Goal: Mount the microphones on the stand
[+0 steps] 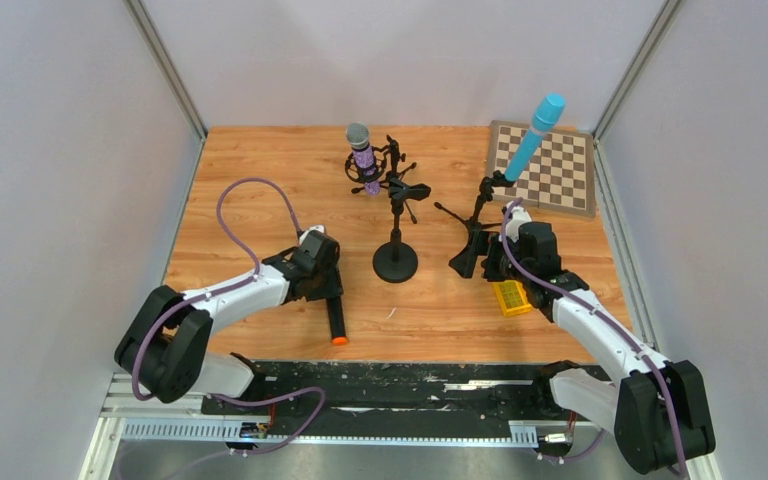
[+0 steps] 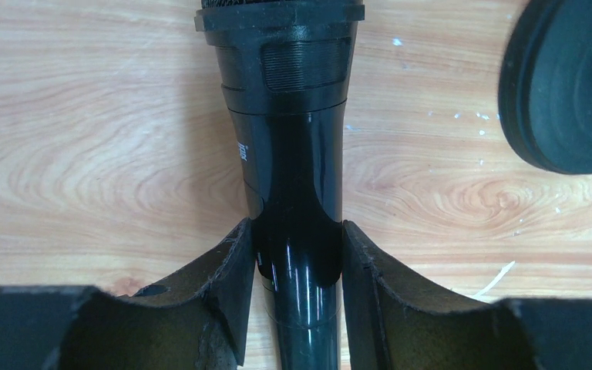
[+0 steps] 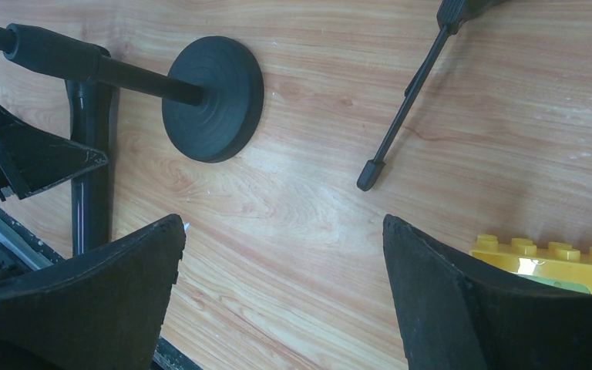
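Note:
The black microphone (image 1: 336, 318) with the orange end ring lies low on the wooden table at front centre. My left gripper (image 1: 330, 290) is shut on its glossy body (image 2: 297, 154), with a finger (image 2: 231, 262) on each side. The glittery purple microphone (image 1: 363, 158) sits in a ring holder on a stand behind the round-base stand (image 1: 396, 262). The light-blue microphone (image 1: 534, 137) stands tilted in the tripod stand (image 1: 475, 235). My right gripper (image 1: 495, 262) is open and empty (image 3: 281, 231) over bare wood beside the tripod.
A chessboard (image 1: 543, 167) lies at the back right. A yellow toy brick (image 1: 510, 297) sits by my right gripper and shows in the right wrist view (image 3: 555, 258). The round base (image 3: 214, 98) and a tripod leg (image 3: 401, 116) lie ahead of the right gripper.

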Available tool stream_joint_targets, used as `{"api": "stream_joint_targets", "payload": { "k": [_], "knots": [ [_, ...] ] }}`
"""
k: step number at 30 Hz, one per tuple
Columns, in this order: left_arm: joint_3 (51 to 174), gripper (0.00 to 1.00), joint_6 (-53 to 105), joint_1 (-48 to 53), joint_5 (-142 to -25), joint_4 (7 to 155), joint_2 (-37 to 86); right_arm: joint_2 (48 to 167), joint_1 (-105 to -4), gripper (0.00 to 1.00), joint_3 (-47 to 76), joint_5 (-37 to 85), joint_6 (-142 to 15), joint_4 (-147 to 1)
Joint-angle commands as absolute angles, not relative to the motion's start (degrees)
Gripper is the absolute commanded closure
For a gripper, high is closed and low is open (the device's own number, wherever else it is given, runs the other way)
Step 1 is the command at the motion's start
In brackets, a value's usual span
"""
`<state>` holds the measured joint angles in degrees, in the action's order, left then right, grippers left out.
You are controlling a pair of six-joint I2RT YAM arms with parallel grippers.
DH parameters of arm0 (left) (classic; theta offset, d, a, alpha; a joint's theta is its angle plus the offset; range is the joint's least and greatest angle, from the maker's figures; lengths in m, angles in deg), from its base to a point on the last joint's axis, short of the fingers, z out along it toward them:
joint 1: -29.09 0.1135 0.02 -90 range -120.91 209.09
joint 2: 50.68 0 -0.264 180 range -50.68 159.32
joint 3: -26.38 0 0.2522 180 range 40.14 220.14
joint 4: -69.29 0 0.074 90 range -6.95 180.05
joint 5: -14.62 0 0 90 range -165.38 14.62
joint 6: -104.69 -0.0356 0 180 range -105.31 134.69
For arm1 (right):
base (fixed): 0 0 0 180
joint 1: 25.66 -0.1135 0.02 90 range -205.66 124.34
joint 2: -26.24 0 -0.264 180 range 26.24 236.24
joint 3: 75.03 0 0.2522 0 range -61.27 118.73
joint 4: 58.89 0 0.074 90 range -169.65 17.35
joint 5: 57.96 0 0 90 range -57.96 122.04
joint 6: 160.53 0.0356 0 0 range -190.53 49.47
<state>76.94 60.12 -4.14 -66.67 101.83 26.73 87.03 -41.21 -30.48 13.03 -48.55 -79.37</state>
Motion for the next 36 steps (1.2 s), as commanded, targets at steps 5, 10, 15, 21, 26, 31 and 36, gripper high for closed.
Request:
{"api": "stream_joint_targets", "payload": {
  "k": [5, 10, 15, 21, 26, 31, 36],
  "knots": [
    [78.0, 0.77, 50.5, -7.1, -70.0, 106.4, 30.1, 87.4, -41.0, 0.02, -28.5, 12.9, -49.2, -78.4],
    [76.8, 0.57, 50.5, -7.2, -66.1, 107.1, 26.1, 87.3, -41.0, 0.02, -28.5, 12.8, -49.5, -78.5],
    [76.9, 0.55, 49.6, -8.0, -61.5, 110.5, 21.9, 87.7, -41.0, 0.02, -28.3, 12.5, -49.5, -78.4],
    [75.9, 0.54, 48.3, -8.3, -62.8, 109.6, 19.5, 87.8, -41.0, 0.02, -28.3, 12.4, -49.4, -78.5],
    [76.2, 0.01, 48.1, -8.3, -62.9, 109.5, 20.7, 87.7, -41.0, 0.02, -28.4, 12.4, -49.5, -78.4],
    [75.6, 0.0, 48.9, -8.4, -64.1, 109.5, 19.8, 87.6, -41.0, 0.02, -28.5, 12.4, -49.5, -78.4],
    [75.4, 0.0, 52.3, -10.6, -62.4, 113.4, 17.3, 87.7, -41.0, 0.02, -28.6, 12.4, -49.5, -78.5]
  ]
}}
